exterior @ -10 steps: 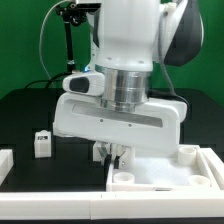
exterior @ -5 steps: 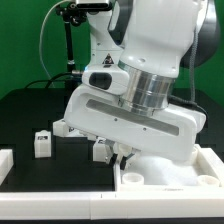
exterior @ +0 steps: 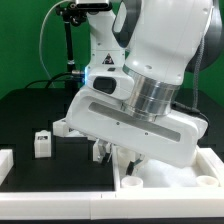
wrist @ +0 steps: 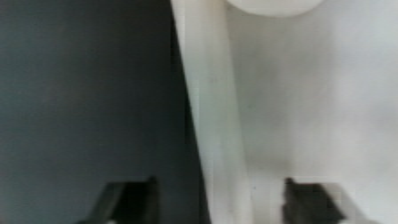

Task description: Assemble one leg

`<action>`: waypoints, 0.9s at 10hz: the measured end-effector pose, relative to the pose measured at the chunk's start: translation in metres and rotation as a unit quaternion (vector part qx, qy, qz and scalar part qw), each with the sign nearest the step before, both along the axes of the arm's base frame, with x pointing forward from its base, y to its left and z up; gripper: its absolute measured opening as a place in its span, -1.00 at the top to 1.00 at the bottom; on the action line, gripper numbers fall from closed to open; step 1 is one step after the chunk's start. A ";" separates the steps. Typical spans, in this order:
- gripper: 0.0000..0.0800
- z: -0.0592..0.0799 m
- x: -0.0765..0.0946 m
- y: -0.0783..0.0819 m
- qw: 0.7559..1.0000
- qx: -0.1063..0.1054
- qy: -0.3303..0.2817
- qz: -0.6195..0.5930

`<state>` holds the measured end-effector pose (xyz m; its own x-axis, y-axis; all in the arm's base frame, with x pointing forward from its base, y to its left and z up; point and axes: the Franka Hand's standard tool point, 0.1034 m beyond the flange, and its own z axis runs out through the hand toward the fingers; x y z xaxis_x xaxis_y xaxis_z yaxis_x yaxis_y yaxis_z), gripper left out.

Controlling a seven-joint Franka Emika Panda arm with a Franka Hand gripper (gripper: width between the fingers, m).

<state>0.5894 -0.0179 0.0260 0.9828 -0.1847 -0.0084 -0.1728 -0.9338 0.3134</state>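
Currently the gripper (wrist: pixel 221 190) is held partly open and empty over the panel (exterior: pixel 175 182) edge. One leg (exterior: pixel 42 144) stands on the table (exterior: pixel 25 110) at the exterior view's left. The fingers should be centred around it before being closed.

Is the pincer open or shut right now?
Open. The wrist view shows the pincer with its fingers partly apart and nothing between them; the dark table top and the white panel lie beyond.
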 end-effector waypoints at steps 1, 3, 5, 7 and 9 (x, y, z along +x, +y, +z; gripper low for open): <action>-0.29 0.000 0.000 0.000 1.000 0.000 0.000 0.000; -0.53 0.001 0.000 0.000 1.000 0.005 0.000 -0.004; -0.60 0.045 0.001 -0.005 0.997 0.067 -0.017 -0.040; -0.62 0.074 -0.012 -0.021 0.994 0.099 -0.007 -0.040; -0.62 0.073 -0.026 -0.044 0.994 0.103 0.013 -0.043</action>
<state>0.5634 -0.0618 0.0990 0.9622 -0.2604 -0.0803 -0.2497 -0.9605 0.1228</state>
